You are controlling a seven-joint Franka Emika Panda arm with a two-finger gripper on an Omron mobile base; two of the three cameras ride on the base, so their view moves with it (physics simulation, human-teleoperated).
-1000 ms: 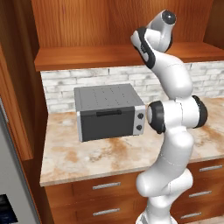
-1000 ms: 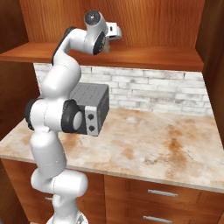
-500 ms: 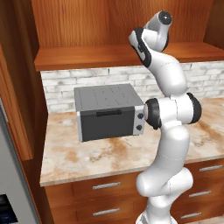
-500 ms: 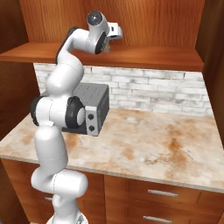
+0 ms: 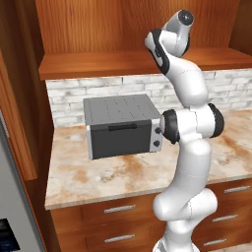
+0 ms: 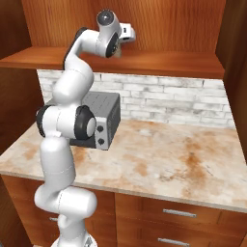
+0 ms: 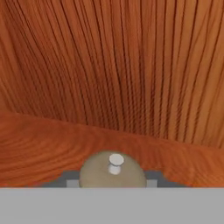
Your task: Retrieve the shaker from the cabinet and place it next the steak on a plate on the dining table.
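The shaker [image 7: 113, 171] stands upright on the plank shelf of the cabinet [image 5: 98, 64], long axis vertical and knob on top, and in the hand view it sits dead centre at the bottom edge, right between the tips of the gripper [image 6: 118, 52] (whether the jaws are parted around it or already clamped I cannot tell). From left to right I count one toaster oven [image 5: 123, 125] on the marble counter [image 6: 159, 159], one arm, one shaker and one gripper. In my judgement the coming move turns on that centring: the shaker lies already between the jaws, below the hand.

No legible text or labels anywhere.
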